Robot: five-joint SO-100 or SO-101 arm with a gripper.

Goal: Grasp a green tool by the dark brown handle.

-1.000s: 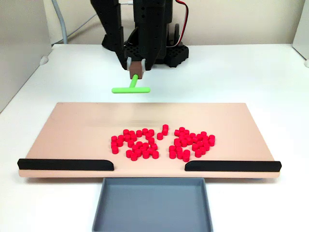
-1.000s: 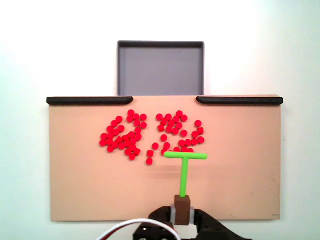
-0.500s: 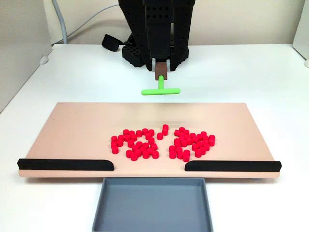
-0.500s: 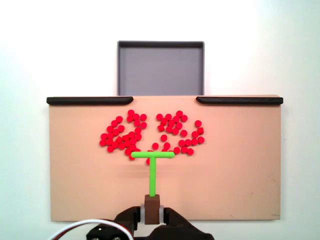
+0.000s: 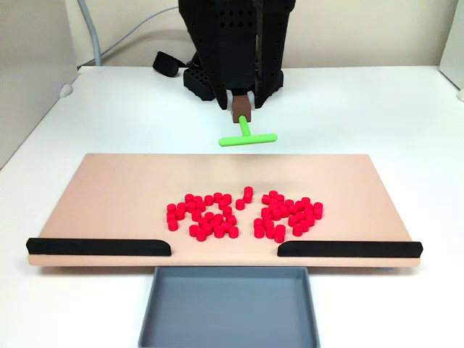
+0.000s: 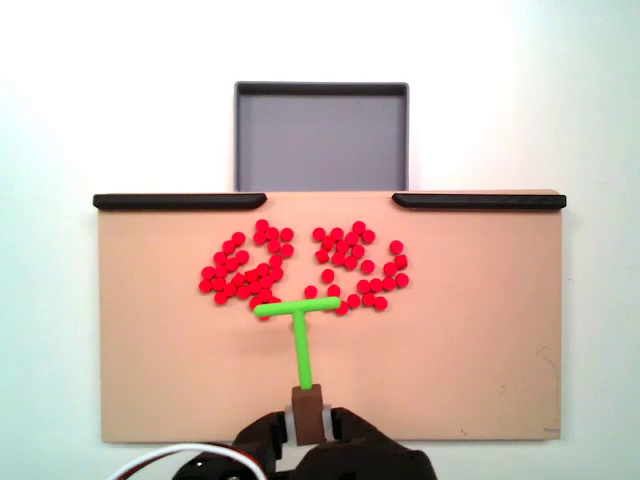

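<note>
The worktop (image 5: 377,116) is carrying a board (image 5: 109,196) with red cylinders (image 5: 210,214) and a grey tray (image 5: 228,308) at its barred edge. In one fixed view the tool (image 5: 247,138) is hanging clear above the worktop behind the board; from above, its crossbar is overlapping the cylinders (image 6: 260,275). The end effector (image 5: 241,109) is clamping the handle (image 5: 241,108) between closed fingers (image 6: 338,425).

Bright, even light is falling from above in both fixed views, washing out the white tabletop (image 6: 60,120) until its far edge is nearly glaring away and a faint greenish tint is creeping in along its left and right edges. Shadows are staying soft and short: a thin dark line is showing under the front edge of the tan board (image 5: 109,181), and the green tool (image 5: 246,136) is casting almost none. Focus is holding sharp throughout, though fine detail is looking slightly soft and grainy.
</note>
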